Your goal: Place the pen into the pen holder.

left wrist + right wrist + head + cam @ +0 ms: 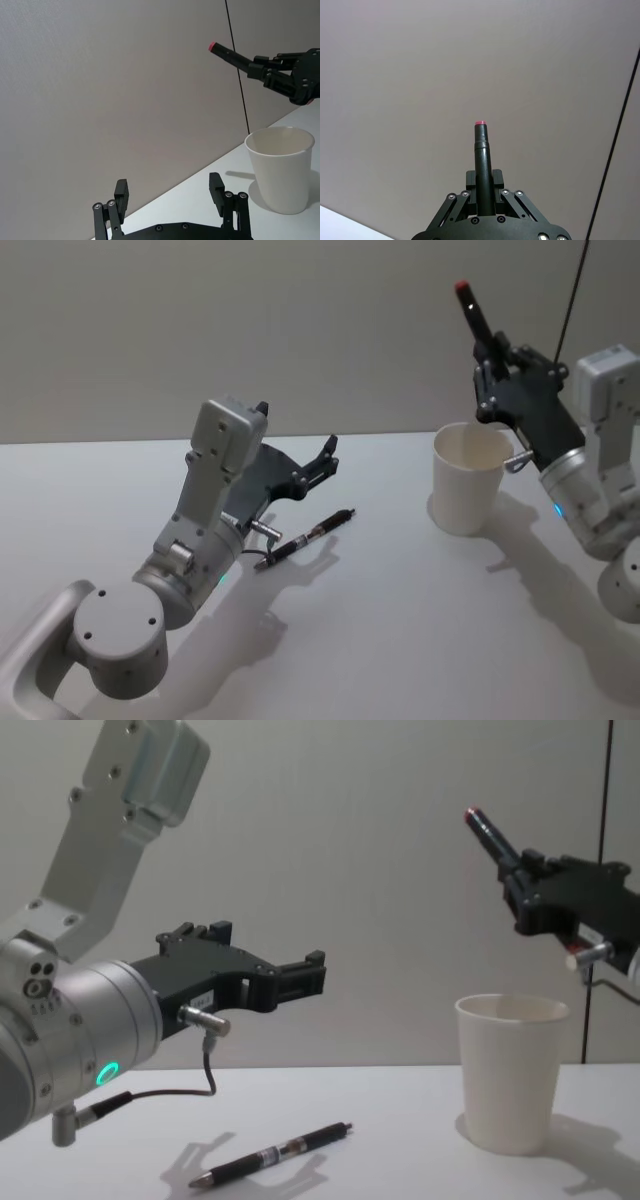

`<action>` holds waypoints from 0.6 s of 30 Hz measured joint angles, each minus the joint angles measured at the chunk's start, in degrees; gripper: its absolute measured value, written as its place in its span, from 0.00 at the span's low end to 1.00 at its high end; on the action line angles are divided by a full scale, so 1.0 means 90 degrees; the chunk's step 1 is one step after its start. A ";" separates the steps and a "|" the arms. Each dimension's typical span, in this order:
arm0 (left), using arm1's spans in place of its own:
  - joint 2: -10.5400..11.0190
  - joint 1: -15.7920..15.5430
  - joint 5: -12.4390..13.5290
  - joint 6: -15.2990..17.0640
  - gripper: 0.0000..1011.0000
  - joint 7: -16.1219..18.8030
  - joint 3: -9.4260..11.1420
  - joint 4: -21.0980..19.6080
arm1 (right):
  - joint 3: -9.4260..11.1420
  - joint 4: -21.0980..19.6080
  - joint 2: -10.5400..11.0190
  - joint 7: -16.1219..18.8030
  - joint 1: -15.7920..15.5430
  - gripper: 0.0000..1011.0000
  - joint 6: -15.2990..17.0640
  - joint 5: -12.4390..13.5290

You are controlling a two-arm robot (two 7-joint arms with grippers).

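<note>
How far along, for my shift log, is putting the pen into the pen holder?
Done: the right gripper is shut on a red-ended pen, held clear of the table. In hand: it holds that pen pointing up, near the pen holder. Left: putting it in; the holder looks empty. A second pen lies below the open left gripper.

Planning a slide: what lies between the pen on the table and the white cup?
Nothing: bare table between the lying pen and cup, per head view.
</note>
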 joint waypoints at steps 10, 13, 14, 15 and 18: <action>0.0000 0.0000 0.0000 0.0000 0.99 0.0000 0.0000 0.0000 | -0.0061 0.0620 -0.0121 0.0150 0.0253 0.17 -0.0246 0.0024; 0.0000 0.0000 0.0000 0.0000 0.99 0.0000 0.0000 0.0000 | -0.0077 0.0796 -0.0150 0.0194 0.0325 0.17 -0.0318 0.0029; 0.0000 0.0000 0.0000 0.0000 0.99 0.0000 0.0000 0.0000 | -0.0086 0.0872 -0.0164 0.0219 0.0349 0.17 -0.0353 0.0031; 0.0000 0.0000 0.0000 0.0000 0.99 0.0000 0.0000 0.0000 | -0.0091 0.0919 -0.0173 0.0228 0.0367 0.17 -0.0369 0.0032; 0.0000 0.0000 0.0000 0.0000 0.99 0.0000 0.0000 0.0000 | -0.0107 0.1066 -0.0199 0.0273 0.0417 0.17 -0.0442 0.0037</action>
